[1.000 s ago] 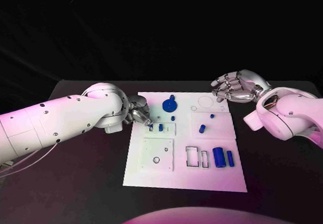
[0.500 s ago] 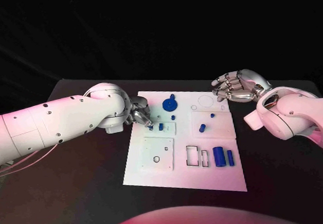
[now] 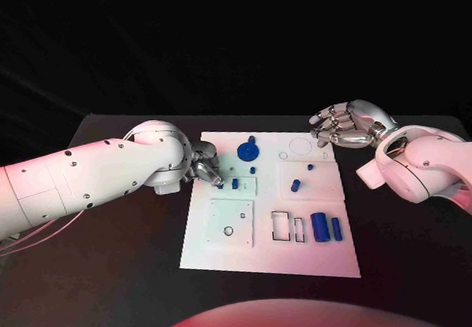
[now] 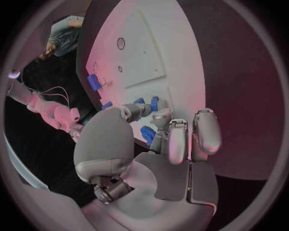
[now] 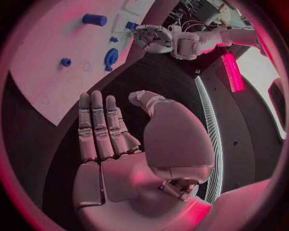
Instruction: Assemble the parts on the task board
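The white task board lies in the middle of the black table. My left hand reaches over its left edge, and in the left wrist view the thumb and a finger close on a small blue part. Another small blue peg stands just beside the fingertips. A blue gear-like part sits at the far end of the board. My right hand hovers above the far right corner, fingers apart, holding nothing. Its palm faces the board.
Two blue cylinders lie near the board's right edge beside rectangular slots. A square plate with a hole sits at the near left. Small blue pieces stand mid-board. Dark table surrounds the board.
The left hand has shifted only very slightly at the board's left edge. The right hand stays raised in the same place.
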Available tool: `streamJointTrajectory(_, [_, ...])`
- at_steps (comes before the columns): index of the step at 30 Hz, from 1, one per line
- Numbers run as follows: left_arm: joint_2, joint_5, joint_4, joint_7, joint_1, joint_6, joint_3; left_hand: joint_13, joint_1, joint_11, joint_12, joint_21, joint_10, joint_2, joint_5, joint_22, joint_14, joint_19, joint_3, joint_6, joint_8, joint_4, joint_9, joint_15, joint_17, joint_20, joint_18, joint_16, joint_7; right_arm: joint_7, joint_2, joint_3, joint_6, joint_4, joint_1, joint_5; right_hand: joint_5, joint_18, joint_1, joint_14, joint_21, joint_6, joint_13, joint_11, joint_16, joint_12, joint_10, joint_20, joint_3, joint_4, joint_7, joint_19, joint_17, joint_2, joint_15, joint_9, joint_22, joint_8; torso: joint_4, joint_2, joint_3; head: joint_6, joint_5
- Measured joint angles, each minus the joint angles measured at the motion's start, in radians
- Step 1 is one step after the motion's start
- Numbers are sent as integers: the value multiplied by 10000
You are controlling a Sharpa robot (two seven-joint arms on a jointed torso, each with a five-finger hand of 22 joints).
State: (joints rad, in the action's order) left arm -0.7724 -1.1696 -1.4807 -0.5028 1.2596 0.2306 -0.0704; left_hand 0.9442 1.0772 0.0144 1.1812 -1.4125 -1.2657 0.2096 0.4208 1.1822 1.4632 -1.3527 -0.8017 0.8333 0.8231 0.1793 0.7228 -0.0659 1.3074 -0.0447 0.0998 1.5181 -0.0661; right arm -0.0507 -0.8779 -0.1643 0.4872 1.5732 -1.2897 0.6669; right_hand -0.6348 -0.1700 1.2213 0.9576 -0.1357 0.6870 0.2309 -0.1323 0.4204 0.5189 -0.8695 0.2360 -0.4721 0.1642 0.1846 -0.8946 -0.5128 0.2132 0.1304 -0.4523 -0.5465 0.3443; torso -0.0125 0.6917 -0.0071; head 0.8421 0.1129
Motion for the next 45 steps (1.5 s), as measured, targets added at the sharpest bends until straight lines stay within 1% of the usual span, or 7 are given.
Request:
streamJointTrajectory(5, [-7, -9, 0, -26, -1, 47, 0, 1, -46, 18, 1, 0, -18, 46, 13, 0, 0, 0, 0, 8, 0, 0, 0, 0, 0, 0, -1, 0, 7, -3, -3, 0, 0, 0, 0, 0, 0, 0, 0, 0, 0, -2, -13, 0, 0, 57, 0, 0, 0, 0, 0, 0, 10, 0, 0, 0, 15, 0, -1, 0, 3, 9, 2])
streamJointTrajectory(24, [3, -26, 7, -47, 3, 102, 3, 48, -34, 16, 1, -38, -16, 34, 48, 20, 0, -36, 0, 14, 40, 0, -1, 1, 0, 37, 0, -1, 9, -7, -1, 0, 1, -2, 2, 0, 0, 0, 0, 0, 0, -5, -30, -18, 0, 57, 52, 0, 19, 19, 41, 0, 9, 0, 0, 12, 33, 41, -1, 0, 2, 33, -5])
streamJointTrajectory(39, [50, 33, 65, -28, 10, 101, -11, 57, -316, 52, 38, -38, -53, -184, 51, 32, 37, -36, -97, -7, 153, 96, 128, -36, 0, 36, 0, -1, 3, 2, -3, 0, 18, -4, 2, 5, 0, 0, 0, 0, 0, 10, -47, -23, 0, 57, 47, 0, 28, 28, 24, 0, 18, 0, 0, 11, 49, 40, -4, 2, 6, 91, -47])
streamJointTrajectory(40, [52, 45, 70, -27, 11, 101, -13, 57, -423, 52, 38, -38, -53, -186, 51, 42, 37, -36, -114, -22, 199, 111, 150, -36, 0, 37, -50, -1, 24, 5, -3, 0, 20, -5, 2, 6, 0, -1, 0, 0, 0, 10, -47, -24, 0, 57, 46, 0, 28, 28, 24, 0, 18, 0, 0, 11, 49, 40, -4, 4, 6, 92, -48])
streamJointTrajectory(41, [56, 64, 76, -27, 10, 101, -20, 57, -483, 52, 38, -38, -53, -158, 44, 43, 37, -36, -423, -32, 209, -173, 173, -36, 0, 37, -136, -1, 41, 10, -3, 0, 23, -7, 2, 7, 0, 0, 0, 0, 30, 10, -55, -25, 0, 57, 45, 0, 28, 28, 24, 0, 18, 0, 0, 18, 57, 40, -4, 5, 6, 93, -48])
streamJointTrajectory(42, [58, 75, 85, -27, 9, 101, -26, 63, -591, 53, 38, -38, -54, -144, 25, 42, 37, -36, -621, -26, 210, -371, 192, -36, 0, 37, -160, -1, 48, 12, -2, 0, 24, -9, 2, 7, 0, -1, 0, 0, 34, 10, -56, -27, 0, 57, 43, 0, 28, 28, 23, 0, 18, 0, 0, 23, 59, 40, -4, 5, 7, 93, -49])
streamJointTrajectory(45, [61, 105, 111, -28, 7, 101, -26, 63, -803, 93, 37, -38, -94, -143, -71, 42, 36, -36, -621, -55, 210, -371, 245, -36, 0, 36, -160, -1, 94, 19, -1, 0, 29, -18, 2, 9, 0, 0, 0, 0, 34, 10, -56, -29, 0, 93, 41, 36, 28, 28, 22, -37, 17, 0, 0, 23, 58, 40, -4, 5, 9, 99, -53])
